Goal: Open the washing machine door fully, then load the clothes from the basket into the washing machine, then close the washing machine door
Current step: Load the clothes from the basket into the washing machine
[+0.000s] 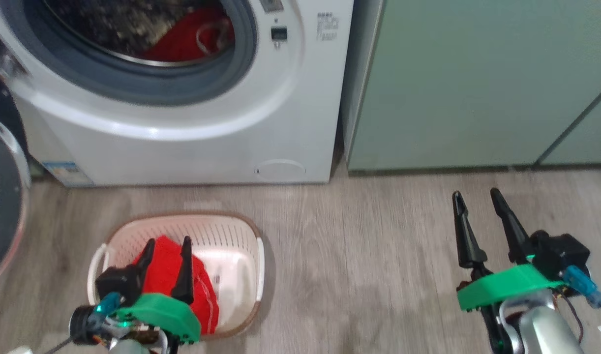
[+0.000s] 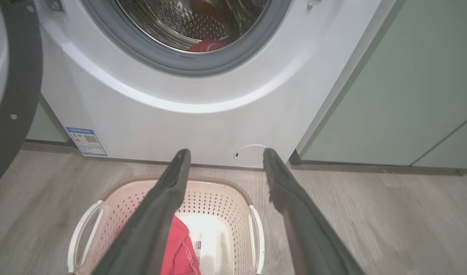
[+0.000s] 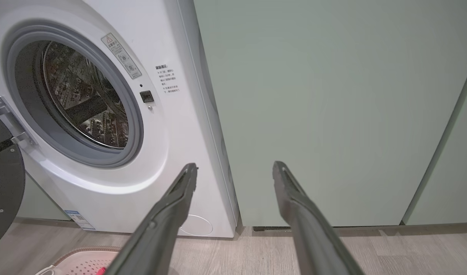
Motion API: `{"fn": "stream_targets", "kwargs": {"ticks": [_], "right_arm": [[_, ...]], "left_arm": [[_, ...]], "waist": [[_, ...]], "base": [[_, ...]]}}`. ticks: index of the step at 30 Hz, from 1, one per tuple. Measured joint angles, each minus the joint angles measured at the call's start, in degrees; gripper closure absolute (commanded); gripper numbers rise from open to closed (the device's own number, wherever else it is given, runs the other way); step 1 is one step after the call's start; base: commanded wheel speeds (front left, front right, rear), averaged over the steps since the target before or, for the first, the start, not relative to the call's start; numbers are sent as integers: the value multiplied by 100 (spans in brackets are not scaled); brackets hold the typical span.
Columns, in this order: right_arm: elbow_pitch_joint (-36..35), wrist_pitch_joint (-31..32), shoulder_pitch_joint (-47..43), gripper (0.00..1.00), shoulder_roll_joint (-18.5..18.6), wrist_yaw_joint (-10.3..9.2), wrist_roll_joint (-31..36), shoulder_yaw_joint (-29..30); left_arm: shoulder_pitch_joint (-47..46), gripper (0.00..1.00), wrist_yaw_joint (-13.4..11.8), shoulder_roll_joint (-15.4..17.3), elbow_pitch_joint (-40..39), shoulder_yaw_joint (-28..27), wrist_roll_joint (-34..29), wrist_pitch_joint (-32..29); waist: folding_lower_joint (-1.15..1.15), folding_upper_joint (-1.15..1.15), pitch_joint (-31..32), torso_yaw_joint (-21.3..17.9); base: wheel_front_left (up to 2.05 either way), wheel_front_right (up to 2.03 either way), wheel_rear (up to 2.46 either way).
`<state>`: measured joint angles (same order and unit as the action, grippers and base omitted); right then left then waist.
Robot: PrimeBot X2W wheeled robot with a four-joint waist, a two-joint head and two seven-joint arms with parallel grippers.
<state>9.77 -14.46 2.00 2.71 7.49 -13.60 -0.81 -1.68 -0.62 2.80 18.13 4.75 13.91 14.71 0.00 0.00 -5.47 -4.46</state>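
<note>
Washing machine (image 1: 182,147) door (image 1: 5,206) hangs open at left. Some red clothes (image 1: 204,290) in drum, rest in basket (image 1: 222,219) on floor in front. L gripper (image 1: 168,241) spread over basket's garment. R gripper (image 1: 476,192) spread & empty, above floor nr green cabinets (image 1: 477,83).

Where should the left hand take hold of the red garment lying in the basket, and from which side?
Grip the bunched hump near the middle of the red garment, coming straight down from above. It lies crumpled in the left half of the basket, whose raised walls block a sideways approach. The left hand hangs open over it, so it probably only needs to descend.
</note>
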Motion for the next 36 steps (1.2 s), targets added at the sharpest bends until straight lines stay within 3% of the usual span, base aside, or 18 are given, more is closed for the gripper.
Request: {"fn": "stream_targets", "kwargs": {"ticks": [8, 19, 25, 33, 36], "right_arm": [[-174, 0, 564, 0, 0, 0, 47, -87], [-338, 0, 1184, 0, 1, 0, -32, -252], [-392, 0, 1388, 0, 1, 0, -294, -378], [-456, 0, 1700, 0, -1, 0, -775, -699], [-460, 0, 1774, 0, 0, 0, -907, -799]], "left_arm": [[-1150, 0, 60, 30, 1931, -43, -365, -1], [-3159, 0, 85, 495, 4579, 281, -888, -283], [-3891, 0, 43, 995, 5223, 449, -1098, -516], [-4551, 0, -66, 1768, 5430, 876, -1581, -867], [-4557, 0, -66, 1909, 5500, 979, -1646, -1131]], "waist": [[1, 0, -1008, -71], [2, 0, -2542, -349], [2, -1, -3264, -677], [2, -1, -4157, -1216], [1, -1, -4405, -1432]], "base": [[0, 0, 0], [0, 0, 0], [0, 0, 0], [0, 0, 0], [0, 0, 0]]}}
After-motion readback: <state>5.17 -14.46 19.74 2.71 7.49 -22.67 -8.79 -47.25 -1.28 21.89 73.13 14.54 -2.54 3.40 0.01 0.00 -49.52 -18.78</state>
